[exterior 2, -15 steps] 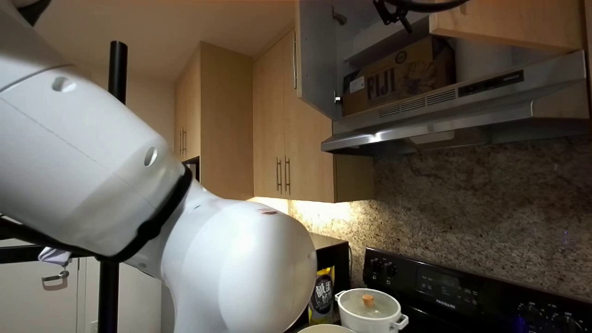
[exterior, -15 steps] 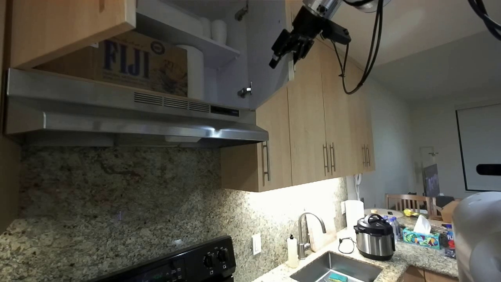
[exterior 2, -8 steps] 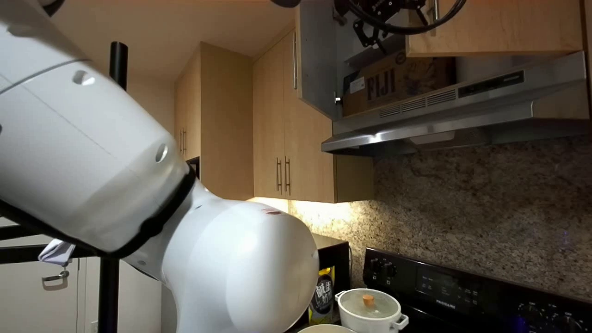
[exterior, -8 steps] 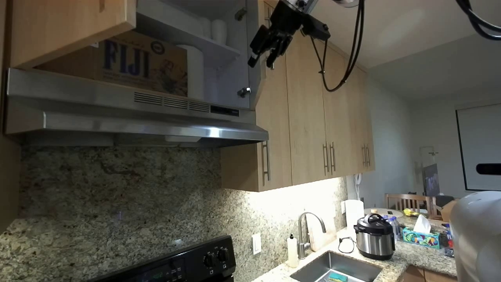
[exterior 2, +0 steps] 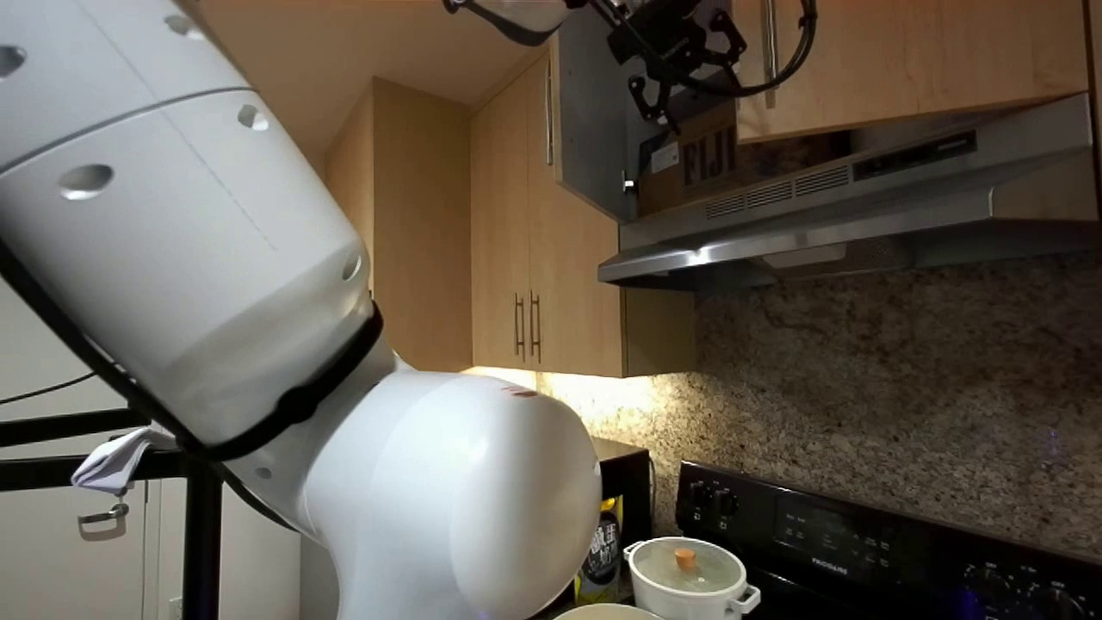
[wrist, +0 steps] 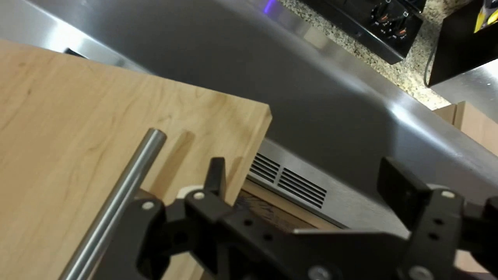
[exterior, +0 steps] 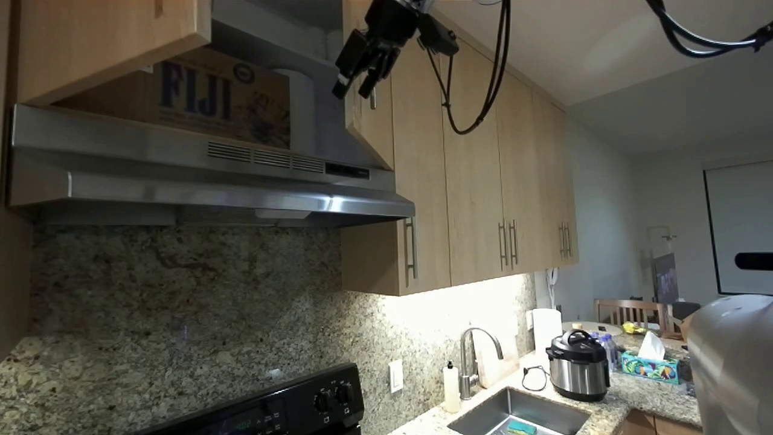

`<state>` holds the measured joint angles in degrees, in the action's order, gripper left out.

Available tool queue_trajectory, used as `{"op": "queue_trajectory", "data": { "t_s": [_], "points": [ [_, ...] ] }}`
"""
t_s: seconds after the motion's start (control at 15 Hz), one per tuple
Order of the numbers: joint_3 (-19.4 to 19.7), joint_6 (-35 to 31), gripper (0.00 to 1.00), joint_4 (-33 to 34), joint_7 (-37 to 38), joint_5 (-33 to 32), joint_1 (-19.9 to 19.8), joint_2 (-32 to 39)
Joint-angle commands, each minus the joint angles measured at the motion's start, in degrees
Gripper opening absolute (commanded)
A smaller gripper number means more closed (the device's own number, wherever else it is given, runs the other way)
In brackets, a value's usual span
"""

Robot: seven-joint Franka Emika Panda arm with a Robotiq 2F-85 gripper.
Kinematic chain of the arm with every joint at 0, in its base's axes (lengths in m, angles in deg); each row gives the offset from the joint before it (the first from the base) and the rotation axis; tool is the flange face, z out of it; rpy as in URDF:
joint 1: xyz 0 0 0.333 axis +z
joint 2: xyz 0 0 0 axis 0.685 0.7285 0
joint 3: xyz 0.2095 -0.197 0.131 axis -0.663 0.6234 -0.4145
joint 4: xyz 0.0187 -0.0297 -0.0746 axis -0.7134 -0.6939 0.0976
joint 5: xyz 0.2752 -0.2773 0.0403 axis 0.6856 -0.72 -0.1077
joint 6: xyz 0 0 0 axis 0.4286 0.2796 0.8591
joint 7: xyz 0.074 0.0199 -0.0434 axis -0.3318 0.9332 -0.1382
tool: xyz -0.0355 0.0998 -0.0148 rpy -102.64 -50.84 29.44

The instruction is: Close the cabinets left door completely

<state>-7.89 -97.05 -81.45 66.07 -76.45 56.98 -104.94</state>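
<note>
Far left in an exterior view, 10 o'clock: you have the left door (exterior: 115, 48) of the cabinet (exterior: 333, 142), swung well out; its pale inner face (exterior 2: 594, 112) shows at 12 o'clock in an exterior view. Inside, also at 10, a FIJI box (exterior: 223, 96) with a pale cylinder (exterior: 302, 115) just at its 3 o'clock side. Range hood (exterior: 211, 181) beneath; stove panel (exterior: 305, 399) at 7.

Near 12: the right door (exterior: 377, 130), partly swung out. Your pincer (wrist: 305, 177) is beside it, released, the two tips spread wide. In the wrist view a finger (wrist: 216, 177) overlaps the right door at about 7 o'clock; its mate stands well apart, between 3 and 4. Bar handle (wrist: 115, 206) lies at 8, outside the gap. Whether finger and door touch, I cannot tell.

Further right, 5 o'clock: faucet (exterior: 465, 382) beside the steel sink (exterior: 543, 408). At 4, on the surface (exterior: 655, 399), you have a pressure cooker (exterior: 578, 368), tissue box (exterior: 649, 367) at its 3 o'clock. Your arm's white housing (exterior: 734, 368) sits at the right edge, near 4.
</note>
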Motion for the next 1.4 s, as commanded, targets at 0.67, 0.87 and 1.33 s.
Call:
{"op": "queue_trajectory", "data": {
  "t_s": [0.67,0.87,1.33],
  "points": [
    [-1.8,-9.9,1.00,-11.6,11.0,-0.8,-11.6,-16.9],
    [-0.5,-8.6,1.00,-12.0,11.2,-0.6,-13.2,-16.1],
    [3.2,4.8,1.00,-16.4,10.1,4.8,-11.0,-13.5]
  ]
}}
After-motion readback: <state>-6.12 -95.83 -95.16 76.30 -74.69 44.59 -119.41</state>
